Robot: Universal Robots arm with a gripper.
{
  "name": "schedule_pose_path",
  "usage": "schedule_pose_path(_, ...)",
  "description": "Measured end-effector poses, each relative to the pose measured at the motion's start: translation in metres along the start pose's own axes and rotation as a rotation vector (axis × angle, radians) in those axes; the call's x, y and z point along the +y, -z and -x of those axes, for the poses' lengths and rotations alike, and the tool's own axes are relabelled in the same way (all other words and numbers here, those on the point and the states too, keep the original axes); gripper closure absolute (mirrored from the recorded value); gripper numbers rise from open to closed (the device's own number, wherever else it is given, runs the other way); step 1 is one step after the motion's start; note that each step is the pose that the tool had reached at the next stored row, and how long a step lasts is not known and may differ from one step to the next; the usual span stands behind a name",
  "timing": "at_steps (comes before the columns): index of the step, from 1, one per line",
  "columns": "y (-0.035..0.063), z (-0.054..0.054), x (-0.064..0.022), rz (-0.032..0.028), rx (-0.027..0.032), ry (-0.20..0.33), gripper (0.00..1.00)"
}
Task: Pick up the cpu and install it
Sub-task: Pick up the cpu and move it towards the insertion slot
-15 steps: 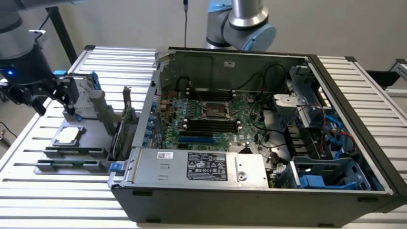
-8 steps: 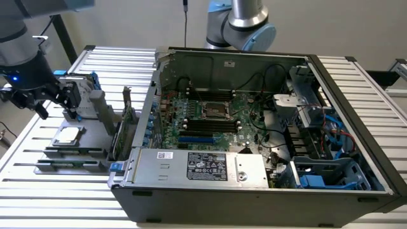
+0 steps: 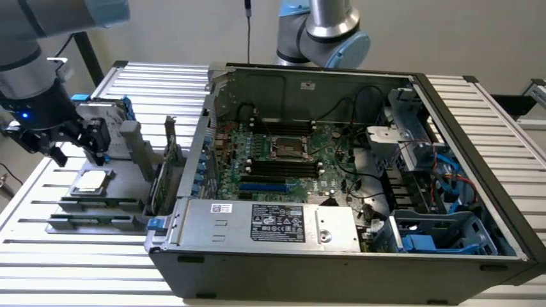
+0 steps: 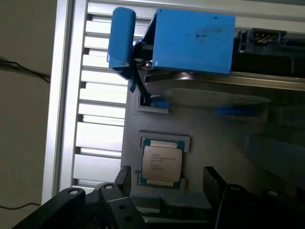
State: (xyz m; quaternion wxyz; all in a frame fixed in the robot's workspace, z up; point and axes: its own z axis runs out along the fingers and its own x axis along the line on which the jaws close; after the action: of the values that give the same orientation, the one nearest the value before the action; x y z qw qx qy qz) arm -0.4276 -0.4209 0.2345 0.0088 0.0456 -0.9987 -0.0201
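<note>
Your gripper (image 3: 81,150) hovers over the cpu (image 3: 92,181), jaws spread wide, holding nothing.
In the exterior view the cpu lies flat in its grey holder (image 3: 128,187), at nine o'clock from the open computer case (image 3: 282,80). The fingers (image 4: 213,179) flank it, probably so they can close on opposite edges. The motherboard socket (image 3: 288,147) looks empty.

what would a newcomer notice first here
The open computer case takes up the middle of the exterior view, its green motherboard exposed with the processor socket near the centre. At the exterior view's left, the gripper hovers open above the cpu, which lies flat on a grey holder on the slatted table.
</note>
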Motion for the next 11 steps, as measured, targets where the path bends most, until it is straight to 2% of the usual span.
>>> schedule_pose_path(11, -0.0197, 0.000, -0.0088, 0.0001, -0.0003, -0.006, 0.29)
